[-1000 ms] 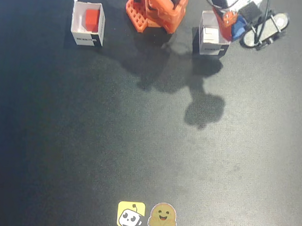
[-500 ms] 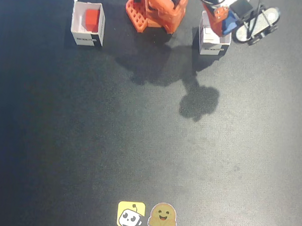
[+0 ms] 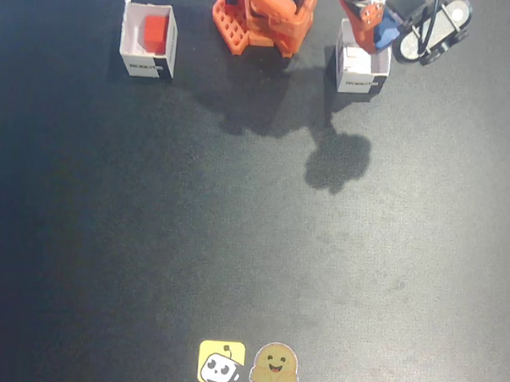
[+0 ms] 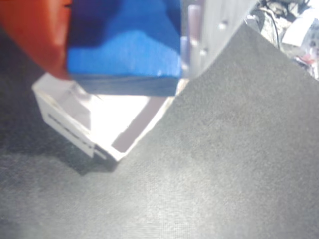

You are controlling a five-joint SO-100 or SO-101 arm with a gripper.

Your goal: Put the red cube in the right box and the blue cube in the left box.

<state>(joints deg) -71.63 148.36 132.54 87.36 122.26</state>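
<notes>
From the fixed view, the orange arm reaches to the upper right, and its end effector (image 3: 379, 27) hangs over the white box on that side (image 3: 362, 70), pinching the blue cube (image 3: 385, 34) between its fingers. Only a sliver of blue shows there, tucked behind the orange finger. The wrist view makes up for that: the blue cube (image 4: 127, 47) fills the top of the picture, held against the orange finger (image 4: 35, 35) on its left, with the open white box (image 4: 79, 122) directly beneath it, its bright inside and the dark print on its side wall plain to see. The cube is above the box's rim, not touching the bottom.

What the wrist view misses is the other side of the tabletop (image 3: 236, 241). Over at the upper left of the fixed view, a second white box (image 3: 147, 42) sits with the red cube (image 3: 155, 33) resting inside it. Two stickers (image 3: 249, 364) lie near the bottom edge.
</notes>
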